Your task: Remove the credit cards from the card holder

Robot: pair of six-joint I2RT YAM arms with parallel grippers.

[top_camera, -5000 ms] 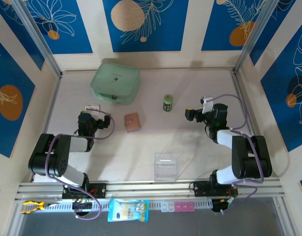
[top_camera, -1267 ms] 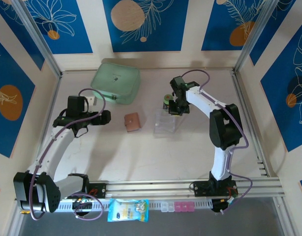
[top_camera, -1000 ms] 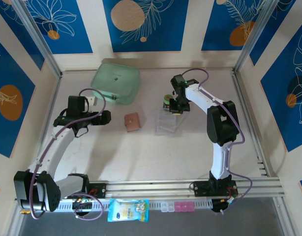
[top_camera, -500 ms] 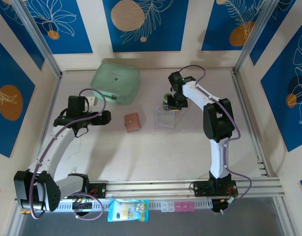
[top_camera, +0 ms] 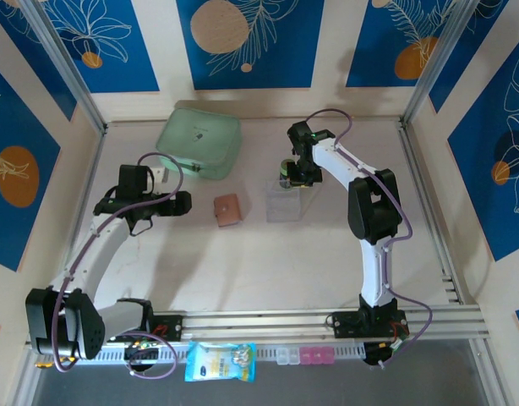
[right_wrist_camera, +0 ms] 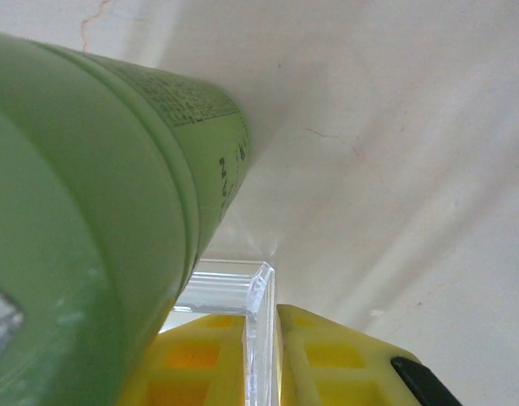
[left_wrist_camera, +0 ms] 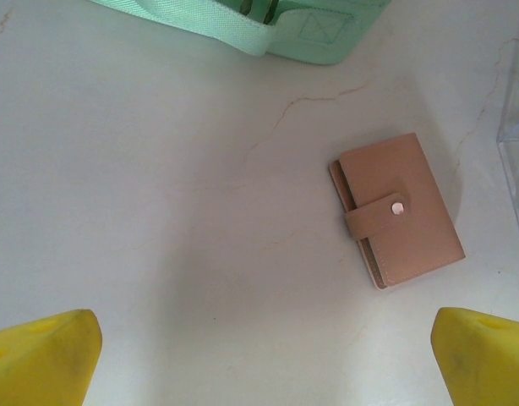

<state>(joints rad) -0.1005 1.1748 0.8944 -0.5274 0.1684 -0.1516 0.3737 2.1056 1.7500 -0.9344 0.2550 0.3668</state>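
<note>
Card holder (top_camera: 227, 210) (left_wrist_camera: 396, 210) flat on the counter (top_camera: 243, 262), roughly midway between the two arms. Folded shut, pinkish-brown cover up, strap fastened across the front with a small pale snap. Bare counter all round it, nothing touching.

To its left, the left claw (top_camera: 185, 202) (left_wrist_camera: 264, 359), level with the holder and well apart from it. Jaws spread wide, nothing between them; yellow fingertips (left_wrist_camera: 44, 355) at the two lower corners of the left wrist view, holder lying ahead and to the right.

Beyond the holder, toward the back-left, a mint-green case (top_camera: 199, 142) (left_wrist_camera: 310, 25) with a strap loop trailing onto the counter.

To the holder's right, a clear plastic box (top_camera: 285, 205) (left_wrist_camera: 517, 169) (right_wrist_camera: 258, 292), near but not touching. Just behind the box, a green cylinder (top_camera: 288, 173) (right_wrist_camera: 90, 211), close against it.

Right claw (top_camera: 298, 179) (right_wrist_camera: 259, 355) down at the box's far edge beside the cylinder. Jaws nearly together, one yellow pad (right_wrist_camera: 335, 359) on each side of the box's clear wall. Cannot tell whether pinching that wall or merely flanking it.
</note>
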